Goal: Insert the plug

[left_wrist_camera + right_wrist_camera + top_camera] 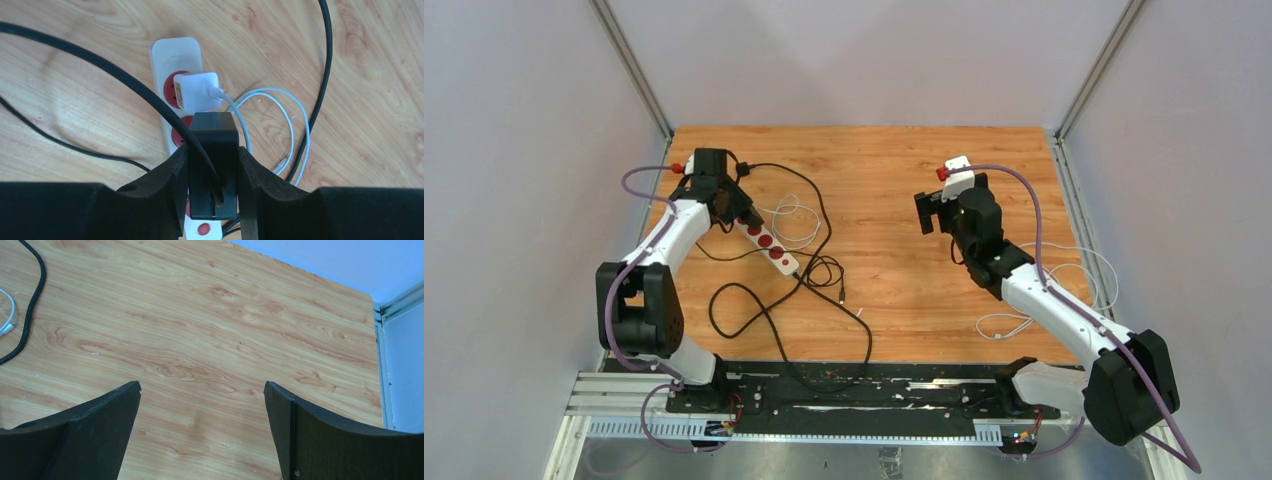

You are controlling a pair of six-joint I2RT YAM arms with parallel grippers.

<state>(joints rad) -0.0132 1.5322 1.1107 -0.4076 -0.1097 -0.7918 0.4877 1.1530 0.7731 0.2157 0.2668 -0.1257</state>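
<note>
Seen from above, the left gripper [742, 212] sits low over the far end of a white power strip with round red sockets [769, 245], and the arm hides that end. The left wrist camera shows the strip [175, 50] more clearly. The gripper [212, 150] is closed on a black rectangular plug [212, 135], with one finger against each side. The plug stands over the second red socket, which it mostly covers. Its prongs are out of sight, but it is held in the air above the strip, not seated or resting on top. Its lower edge stands out clearly against the white strip.

Just beyond the plug, a white square charger [196, 91] sits in the first socket and covers most of the red ring. A thin white cable [234, 111] leaves the charger and loops to the right on the wood-grain counter [225, 315]. A thick black cable [100, 62] crosses the strip at an angle and joins the plug between the fingers.

Further right, the right gripper [932, 213] hangs above bare counter, well apart from the strip. From its own camera, the gripper [202, 390] has its fingers spread wide with nothing between them, and only their inner edges are in frame. Another thin white cable [999, 325] lies near the right arm, partly hidden beneath it.
</note>
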